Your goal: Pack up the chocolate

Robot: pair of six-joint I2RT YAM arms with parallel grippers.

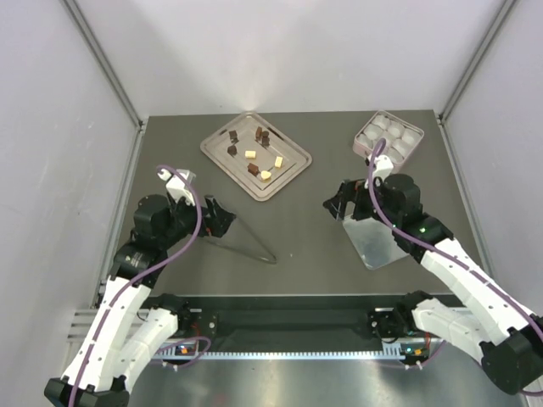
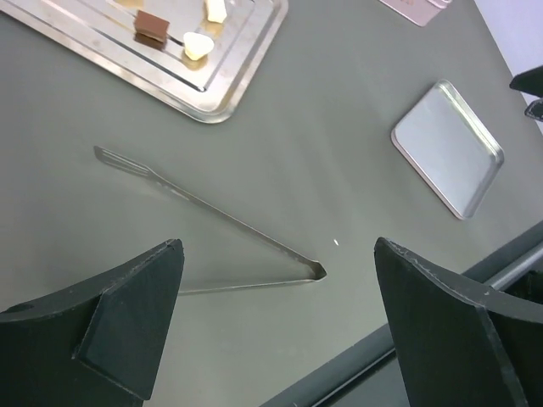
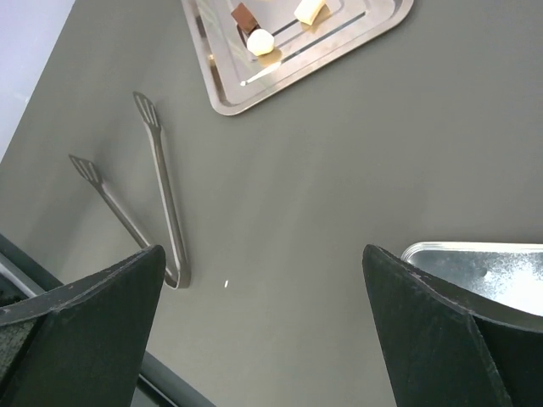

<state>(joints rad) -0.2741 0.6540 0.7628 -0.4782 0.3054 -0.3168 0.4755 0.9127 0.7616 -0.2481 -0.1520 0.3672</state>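
A flat dark grey matte desk (image 1: 314, 246) fills a booth closed in by plain pale grey wall panels (image 1: 288, 51) at the back, left and right. Slim silver metal posts (image 1: 102, 64) run along the corners where the panels meet. A soft white patch of light (image 1: 250, 97) glows low on the back panel, just above the desk's far edge. A silver metal rail (image 1: 288, 352) lines the near edge.

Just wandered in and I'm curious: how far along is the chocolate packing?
Nothing looks done: the chocolate pieces all sit on the large tray, none visible in the pink box. Nothing in hand: left gripper and right gripper open, tongs lying untouched. All packing remains.
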